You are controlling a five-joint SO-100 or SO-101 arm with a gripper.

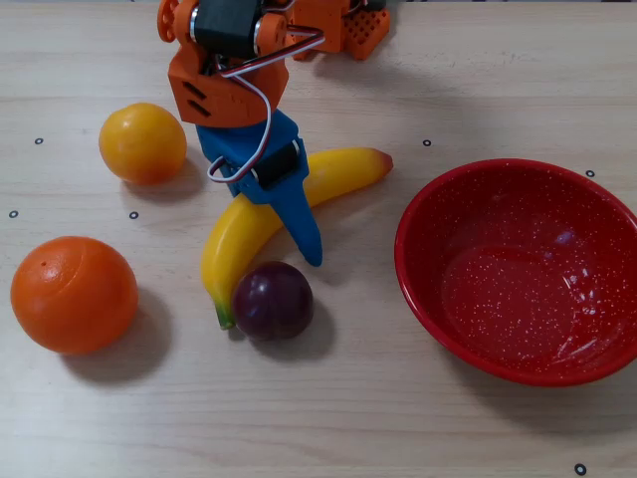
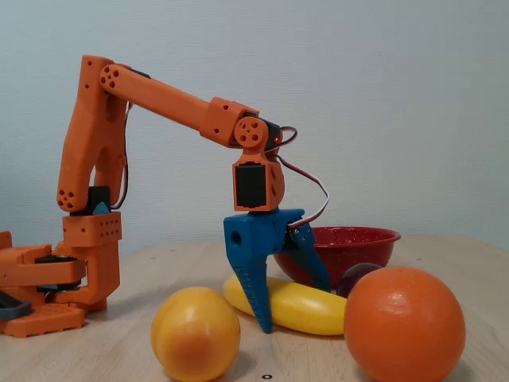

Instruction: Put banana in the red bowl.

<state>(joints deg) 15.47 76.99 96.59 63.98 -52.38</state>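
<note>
Banana [image 1: 249, 224] lies mid-table, away from the bowl [image 1: 518, 269] at the right edge; the arm reaches down, gripper [image 2: 294, 306] jaws open astride it on pale wood.

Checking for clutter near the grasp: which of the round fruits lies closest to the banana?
The dark purple plum, seemingly touching the banana near its green stem end. The yellow-orange fruit and the big orange both sit clearly apart.

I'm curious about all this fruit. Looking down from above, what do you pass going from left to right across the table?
Orange → yellow-orange fruit → banana, with the blue gripper over it → red bowl. The dark purple fruit overlaps the banana's span.
</note>
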